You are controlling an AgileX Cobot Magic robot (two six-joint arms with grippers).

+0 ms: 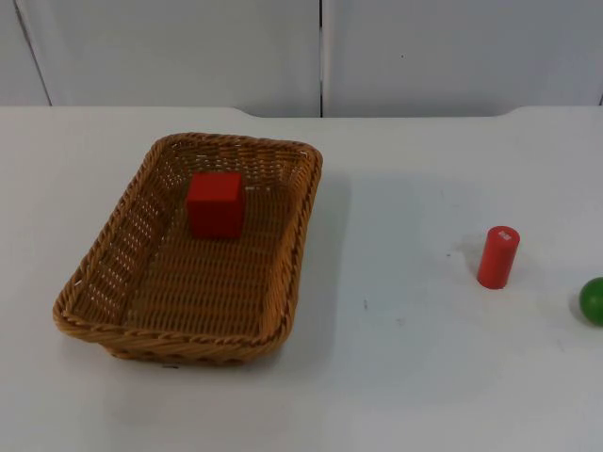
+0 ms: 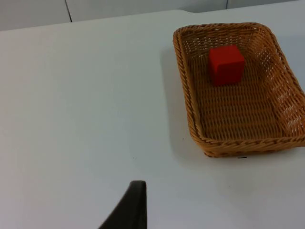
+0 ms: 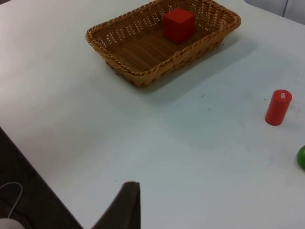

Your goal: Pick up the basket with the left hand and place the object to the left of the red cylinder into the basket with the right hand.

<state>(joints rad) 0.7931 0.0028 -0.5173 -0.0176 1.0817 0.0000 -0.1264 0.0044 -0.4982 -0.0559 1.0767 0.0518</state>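
Top view: I logged the white table (image 1: pixel 424 377) first, then the wicker basket (image 1: pixel 113 320) resting on it at the left, untouched. A red cube (image 1: pixel 216 203) sat inside the basket toward its far end. The red cylinder (image 1: pixel 497 257) stood upright well to the basket's right, with a green ball (image 1: pixel 594 301) just beyond it at the frame edge. From each wrist camera I saw one black fingertip, left (image 2: pixel 128 210) and right (image 3: pixel 124 207), above bare table; how far either gripper was spread I could not tell.
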